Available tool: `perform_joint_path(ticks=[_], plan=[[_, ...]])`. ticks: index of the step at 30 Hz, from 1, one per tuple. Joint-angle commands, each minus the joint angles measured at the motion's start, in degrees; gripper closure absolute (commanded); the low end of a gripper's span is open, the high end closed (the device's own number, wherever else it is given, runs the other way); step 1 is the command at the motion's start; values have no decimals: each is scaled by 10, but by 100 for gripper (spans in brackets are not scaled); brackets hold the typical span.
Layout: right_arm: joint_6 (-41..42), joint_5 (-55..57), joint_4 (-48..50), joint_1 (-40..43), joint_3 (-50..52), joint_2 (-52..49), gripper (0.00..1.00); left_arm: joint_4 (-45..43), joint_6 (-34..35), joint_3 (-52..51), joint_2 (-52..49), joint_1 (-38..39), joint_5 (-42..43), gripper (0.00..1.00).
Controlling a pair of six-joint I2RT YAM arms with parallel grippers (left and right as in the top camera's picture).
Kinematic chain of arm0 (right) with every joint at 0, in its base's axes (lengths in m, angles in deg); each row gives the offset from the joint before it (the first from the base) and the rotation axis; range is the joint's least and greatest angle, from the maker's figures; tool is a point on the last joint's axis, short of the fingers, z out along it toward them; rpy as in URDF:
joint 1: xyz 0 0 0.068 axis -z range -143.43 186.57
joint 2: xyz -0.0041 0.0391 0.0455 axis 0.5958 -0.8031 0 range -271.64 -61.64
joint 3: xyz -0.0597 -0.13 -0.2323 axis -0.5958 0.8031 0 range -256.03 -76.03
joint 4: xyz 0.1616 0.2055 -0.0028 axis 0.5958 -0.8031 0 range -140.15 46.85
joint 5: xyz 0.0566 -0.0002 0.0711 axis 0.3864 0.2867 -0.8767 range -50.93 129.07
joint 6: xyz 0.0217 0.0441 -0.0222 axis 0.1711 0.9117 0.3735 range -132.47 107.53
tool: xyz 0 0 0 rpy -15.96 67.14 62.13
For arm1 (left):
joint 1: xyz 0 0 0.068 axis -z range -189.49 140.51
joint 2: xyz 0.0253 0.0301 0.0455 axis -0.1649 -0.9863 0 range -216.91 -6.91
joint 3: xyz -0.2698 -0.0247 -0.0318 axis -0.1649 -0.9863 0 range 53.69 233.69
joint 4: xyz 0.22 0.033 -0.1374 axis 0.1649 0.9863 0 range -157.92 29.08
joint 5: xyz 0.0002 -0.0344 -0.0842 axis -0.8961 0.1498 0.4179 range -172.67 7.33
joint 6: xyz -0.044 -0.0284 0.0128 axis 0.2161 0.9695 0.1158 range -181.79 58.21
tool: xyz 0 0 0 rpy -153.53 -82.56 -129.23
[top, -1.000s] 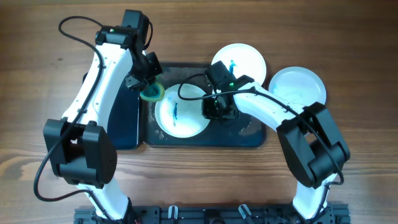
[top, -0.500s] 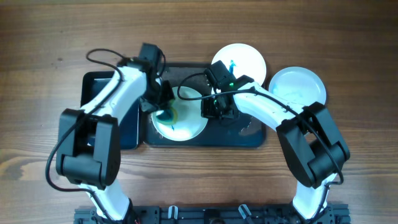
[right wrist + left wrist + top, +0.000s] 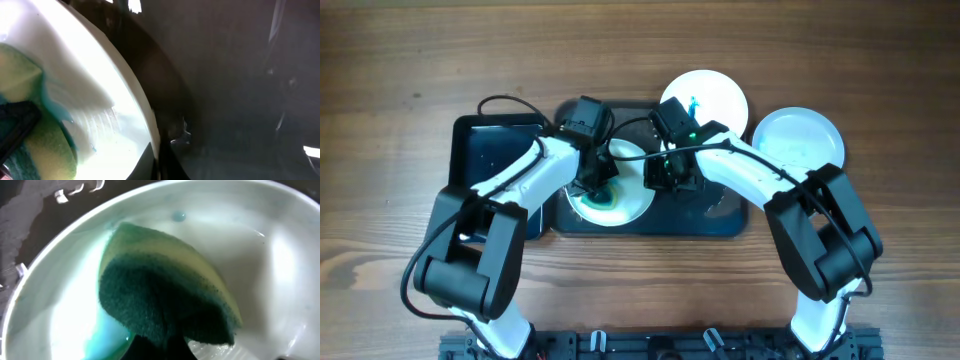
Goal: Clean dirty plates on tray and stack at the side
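Note:
A white plate [image 3: 625, 205] lies on the dark tray [image 3: 720, 225]. My left gripper [image 3: 597, 190] is shut on a green and yellow sponge [image 3: 165, 295] and presses it onto this plate [image 3: 250, 245], where blue-green liquid is smeared. My right gripper [image 3: 658, 178] is shut on the plate's right rim [image 3: 145, 110]. The sponge also shows in the right wrist view [image 3: 30, 125]. A second plate [image 3: 710, 95] with a blue-green streak leans on the tray's far edge. A third plate [image 3: 800, 135] lies on the table at the right.
A smaller glossy black tray [image 3: 485, 150] lies to the left of the dark tray. The wooden table [image 3: 400, 80] surrounds both. Cables loop from both arms over the tray.
My left gripper has moved right and down with the sponge, from the plate's left rim onto its middle. The streak is now smeared. My right gripper has not moved.

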Motion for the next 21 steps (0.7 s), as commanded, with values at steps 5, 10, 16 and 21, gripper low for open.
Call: perform_joint_path(ticks=[5,10,16,21], plan=[[-5,-10,4,0,-8,-11,96,-76,-99,-17,-28,23,175,96],[-5,-10,4,0,-7,-11,96,-11,-14,-13,-25,9,32,96],[-6,-12,3,0,-7,-12,96,119,83,19,-25,-17,-154,96],[-5,-32,1,0,-6,-14,96,164,83,25,-25,-19,-208,96]])
